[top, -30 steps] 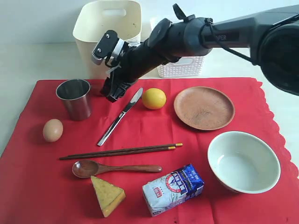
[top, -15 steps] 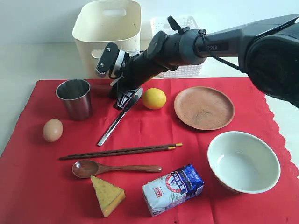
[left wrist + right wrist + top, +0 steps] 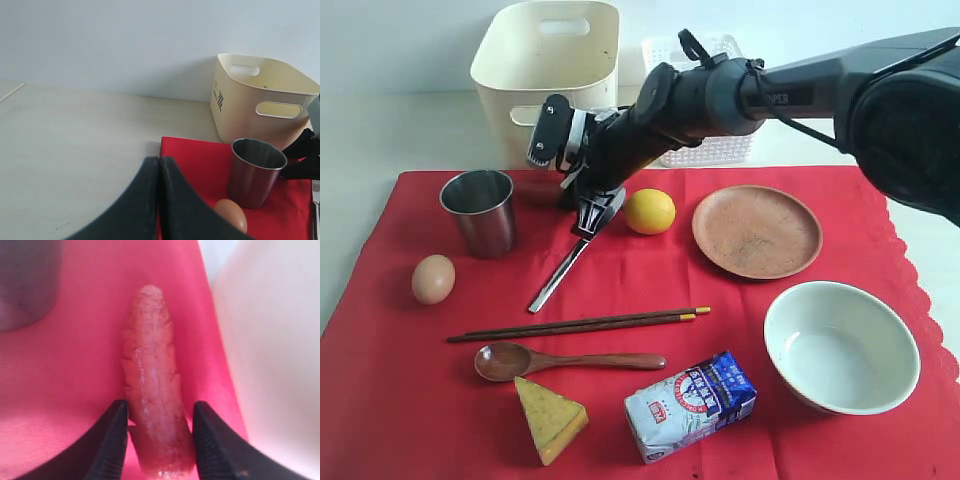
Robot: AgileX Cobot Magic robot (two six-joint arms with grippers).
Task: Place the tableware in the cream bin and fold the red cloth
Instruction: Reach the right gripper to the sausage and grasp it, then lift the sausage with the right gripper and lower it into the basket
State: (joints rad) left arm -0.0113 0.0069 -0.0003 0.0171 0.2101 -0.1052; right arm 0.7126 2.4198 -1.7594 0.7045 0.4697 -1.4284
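- The right pincer is gripping a sausage, at the blade end of the silver table knife. Its wrist view is showing a sausage between the jaws.
- The knife is lying slantwise on the red cloth, between the steel cup and the lemon.
- Thin, stiff and slick, I'm guessing; pinching across the thicker handle is looking safest.
- The left pincer is sitting clenched, empty, over the bench.

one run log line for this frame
right gripper: closed on sausage | left gripper: shut, empty | steel cup, table knife, brown plate, green bowl: on red cloth | red cloth: unfolded
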